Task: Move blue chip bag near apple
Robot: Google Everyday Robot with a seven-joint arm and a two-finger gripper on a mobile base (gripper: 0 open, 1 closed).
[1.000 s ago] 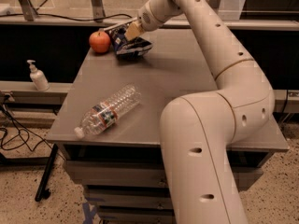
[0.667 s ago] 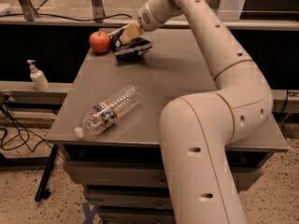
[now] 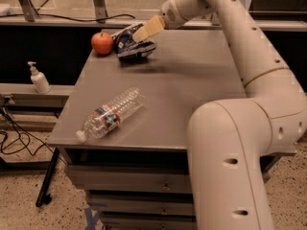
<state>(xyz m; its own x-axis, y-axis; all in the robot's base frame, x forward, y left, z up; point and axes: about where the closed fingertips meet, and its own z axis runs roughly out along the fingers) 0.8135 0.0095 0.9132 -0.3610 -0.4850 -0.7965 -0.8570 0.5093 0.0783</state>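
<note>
The blue chip bag (image 3: pixel 135 46) is a crumpled dark navy foil bag with white lettering, lying at the far left of the grey table (image 3: pixel 192 90). The apple (image 3: pixel 102 42), small and red-orange, stands just left of the bag, almost touching it. My gripper (image 3: pixel 145 31) is right above the bag's top edge, extending from the upper right at the end of the white arm (image 3: pixel 230 32). It overlaps the bag.
A clear plastic water bottle (image 3: pixel 111 114) lies on its side at the table's front left. A soap dispenser (image 3: pixel 38 78) stands on a low shelf to the left. Cables lie on the floor at left. My arm's base (image 3: pixel 230 166) fills the front right.
The bag still lies on the table beside the apple. The gripper has opened and is drawing back from the bag. The apple and bottle have not moved.
</note>
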